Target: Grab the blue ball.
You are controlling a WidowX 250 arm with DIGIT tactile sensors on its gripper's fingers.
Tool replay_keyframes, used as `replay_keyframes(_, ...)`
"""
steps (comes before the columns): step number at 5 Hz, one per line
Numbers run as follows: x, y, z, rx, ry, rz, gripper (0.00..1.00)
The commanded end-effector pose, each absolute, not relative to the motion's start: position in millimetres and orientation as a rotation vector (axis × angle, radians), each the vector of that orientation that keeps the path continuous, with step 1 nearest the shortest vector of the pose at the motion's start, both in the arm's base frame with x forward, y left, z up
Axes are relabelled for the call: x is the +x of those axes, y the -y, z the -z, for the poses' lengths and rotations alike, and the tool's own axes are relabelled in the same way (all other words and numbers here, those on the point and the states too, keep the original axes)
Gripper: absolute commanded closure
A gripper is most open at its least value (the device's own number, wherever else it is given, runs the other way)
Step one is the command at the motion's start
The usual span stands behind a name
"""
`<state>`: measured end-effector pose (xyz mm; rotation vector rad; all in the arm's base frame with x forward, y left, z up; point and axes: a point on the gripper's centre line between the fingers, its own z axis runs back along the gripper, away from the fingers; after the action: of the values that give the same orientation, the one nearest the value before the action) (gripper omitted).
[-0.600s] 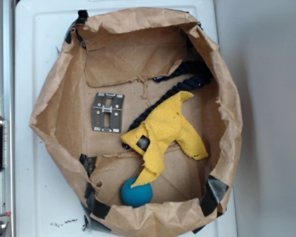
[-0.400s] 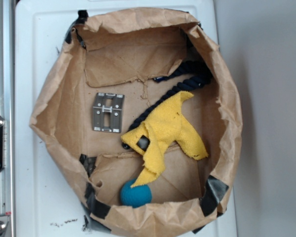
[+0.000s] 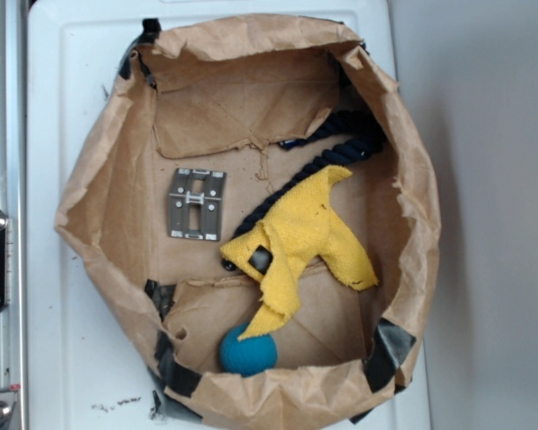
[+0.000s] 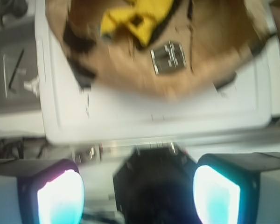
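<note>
The blue ball (image 3: 248, 352) rests at the near edge of the brown paper bag's floor (image 3: 251, 215), just under the hanging tip of the yellow cloth (image 3: 302, 237). The gripper does not show in the exterior view. My gripper (image 4: 137, 193) fills the bottom of the blurred wrist view, its two bright pads (image 4: 60, 198) wide apart with nothing between them. It hovers outside the bag, over the metal rail and black plate beside the white surface (image 4: 154, 116). The ball is barely in the wrist view, where the yellow cloth (image 4: 130, 16) shows far off at the top.
A dark navy rope (image 3: 341, 143) runs from the back right under the cloth. A grey metal bracket (image 3: 197, 204) lies left of the middle. The crumpled bag walls (image 3: 99, 206) stand all round. A metal rail (image 3: 4, 179) borders the left.
The ball and the other things in the bag stay put. The dark part at the left edge has not shifted.
</note>
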<state>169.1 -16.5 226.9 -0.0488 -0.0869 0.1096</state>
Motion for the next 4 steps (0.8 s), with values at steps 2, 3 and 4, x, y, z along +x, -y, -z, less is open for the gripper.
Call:
replay_keyframes(2,279.6,-27.8,-216.6,-0.016,0.309,0.193,0.00)
replay_keyframes(3,287.2,-28.5,-208.9,-0.048,0.435,0.441,0.00)
replay_keyframes(4,299.0,-26.3,-180.5,0.031,0.374,0.712,0.00)
